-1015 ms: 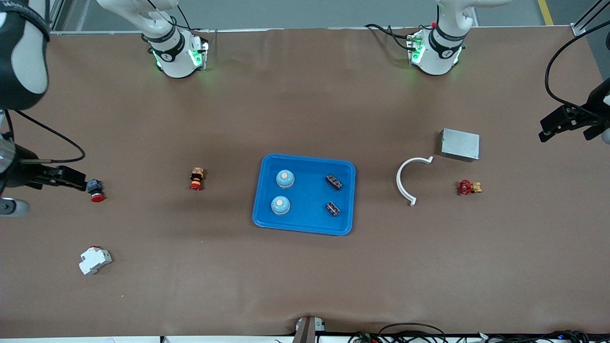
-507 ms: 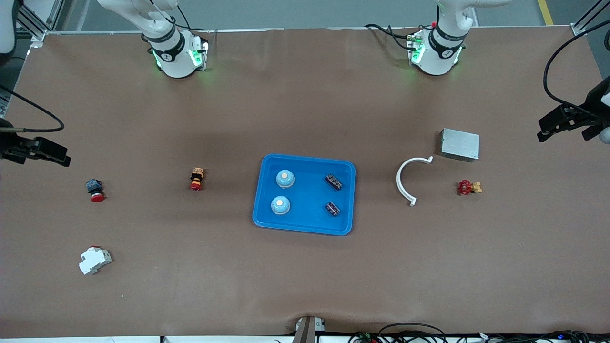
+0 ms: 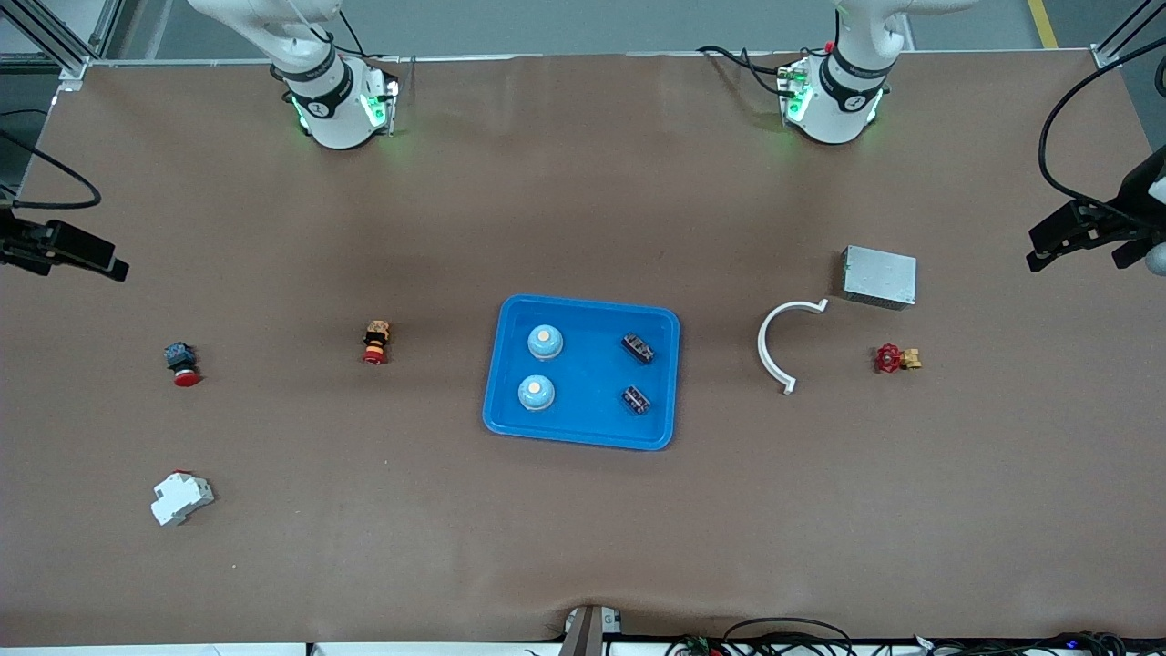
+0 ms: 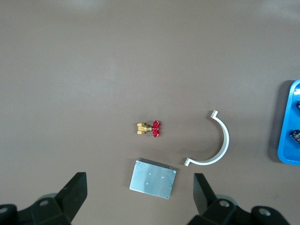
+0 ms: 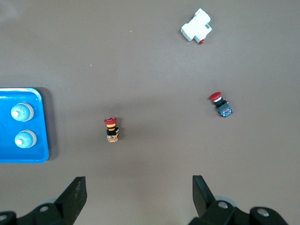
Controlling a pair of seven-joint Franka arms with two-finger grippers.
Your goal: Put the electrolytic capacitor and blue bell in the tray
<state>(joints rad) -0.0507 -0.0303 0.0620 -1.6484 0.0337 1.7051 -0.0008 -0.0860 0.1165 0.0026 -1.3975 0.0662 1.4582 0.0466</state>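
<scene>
a bright blue tray [image 3: 583,428] lies at the middle of the brown table [image 3: 583,547]. two blue bells [image 3: 545,342] [image 3: 536,393] stand in the half of the tray toward the right arm's end, one nearer the front camera than the other. two dark electrolytic capacitors [image 3: 638,347] [image 3: 636,399] lie in the half toward the left arm's end, likewise one nearer than the other, apart from the bells and from each other.

the left gripper [image 4: 138,199] hangs in the air over the left arm's end of the table, its fingers [image 4: 75,190] spread wide with nothing between them; below it lie a grey metal box [image 3: 879,277], a white curved clip [image 3: 774,351] and a red-handled brass valve [image 3: 896,358], all apart from one another.

the right gripper [image 5: 138,197] hangs over the right arm's end of the table, its fingers [image 5: 77,192] also spread wide and empty. on the table at that end are a red push button with a dark body [image 3: 181,363], a red-capped orange switch [image 3: 375,342] closer to the tray, and a white circuit breaker [image 3: 181,498] nearest the front camera.

the left arm waits and the right arm is drawing back, both clear of the tray.
</scene>
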